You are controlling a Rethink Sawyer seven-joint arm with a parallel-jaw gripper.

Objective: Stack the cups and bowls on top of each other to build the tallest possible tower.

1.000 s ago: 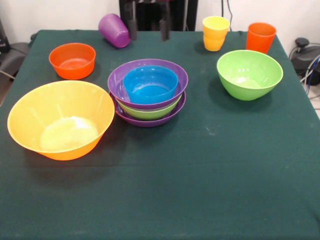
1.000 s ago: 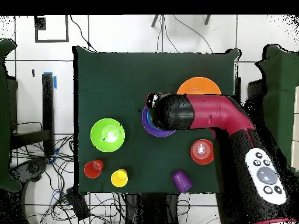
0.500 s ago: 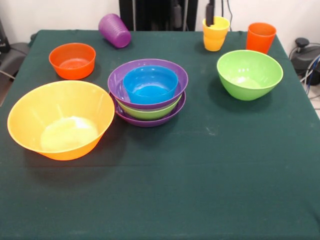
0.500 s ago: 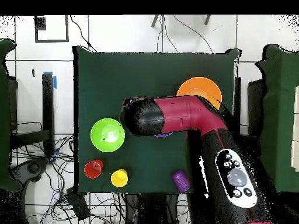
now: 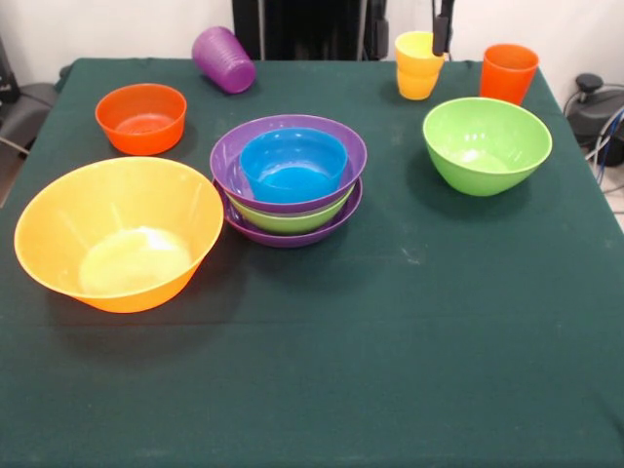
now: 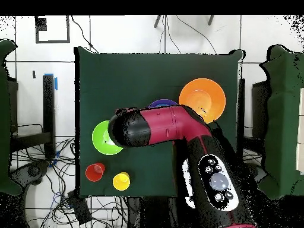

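Nested glossy plastic bowl tower [image 5: 289, 180] mid-table, wide purple lowest for footing; lone green plastic bowl [image 5: 487, 144] apart; jaw state indeterminable.

From my overhead view the arm [image 6: 178, 133] covers most of the tower [image 6: 161, 103], leaving only a purple sliver of rim; it also hides one side of the lone green bowl [image 6: 102, 135] and the edge of the big yellow-orange bowl [image 6: 205, 98]; the small red-orange bowl and the purple cup are lost under it entirely; in my front view only a dark tip of the gripper [image 5: 441, 29] shows, cut by the top edge, so I cannot read its state.
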